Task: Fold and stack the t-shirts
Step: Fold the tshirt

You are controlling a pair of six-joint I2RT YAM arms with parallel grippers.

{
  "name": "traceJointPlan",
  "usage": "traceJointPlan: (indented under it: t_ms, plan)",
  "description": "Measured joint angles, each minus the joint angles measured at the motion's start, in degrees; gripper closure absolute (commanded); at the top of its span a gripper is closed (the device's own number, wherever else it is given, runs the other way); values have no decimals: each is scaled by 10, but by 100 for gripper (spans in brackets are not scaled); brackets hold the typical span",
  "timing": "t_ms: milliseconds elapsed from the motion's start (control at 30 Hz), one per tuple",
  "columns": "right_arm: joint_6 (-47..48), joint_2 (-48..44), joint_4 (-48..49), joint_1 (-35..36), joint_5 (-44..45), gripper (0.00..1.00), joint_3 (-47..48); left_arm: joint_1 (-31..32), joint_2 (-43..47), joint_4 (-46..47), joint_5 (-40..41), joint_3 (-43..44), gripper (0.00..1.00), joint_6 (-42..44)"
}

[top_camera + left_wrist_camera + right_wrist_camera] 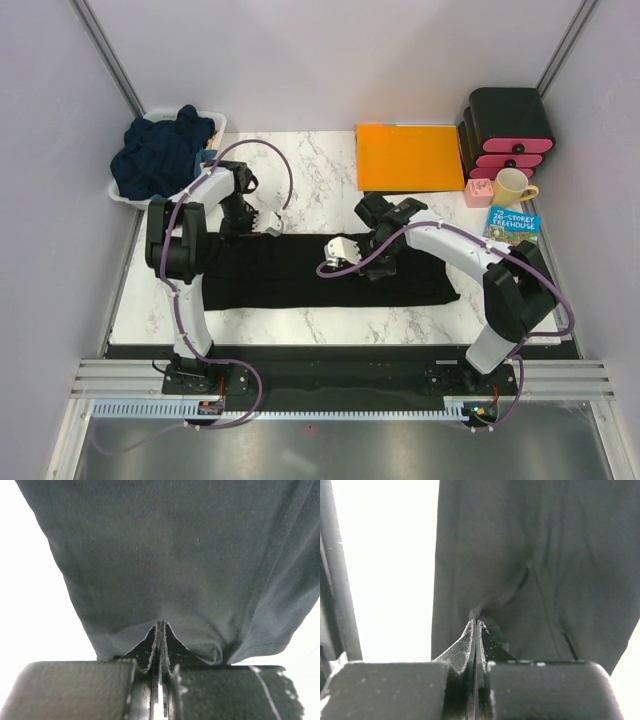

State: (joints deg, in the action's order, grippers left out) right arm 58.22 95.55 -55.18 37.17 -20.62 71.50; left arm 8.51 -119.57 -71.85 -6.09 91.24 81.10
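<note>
A plain black t-shirt [300,275] lies spread across the middle of the marble table. My left gripper [230,232] is at its far left edge, shut on a pinch of the black cloth [165,570]; the jaws meet at the fold [161,626]. My right gripper [380,268] is over the shirt's right half, shut and empty above the cloth [530,580]. Dark navy t-shirts [160,148] lie heaped in a white basket [120,196] at the far left.
A flat orange sheet [408,157] lies at the back centre. A black and pink drawer unit [510,130], a yellow mug [512,187], a small pink block [478,192] and a book [512,226] stand at the back right. White walls enclose the table.
</note>
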Motion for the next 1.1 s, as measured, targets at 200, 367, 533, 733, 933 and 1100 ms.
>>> traceJointPlan:
  t_ms: [200,367,533,733,933,1100]
  plan:
    - [3,0,-35,36,-7,72,1,3,-3,0,0,0,98,4]
    - [24,6,-96,43,-10,57,23,3,-8,2,3,0,98,8]
    - [21,5,-95,39,12,85,28,3,-8,4,6,1,98,9]
    - [-16,1,23,-20,66,100,-5,3,-8,4,6,1,98,9]
    - [-21,45,100,-90,85,100,-7,2,-8,4,7,1,98,9]
    - [-18,70,116,-95,80,100,-15,-2,-8,4,11,1,98,9]
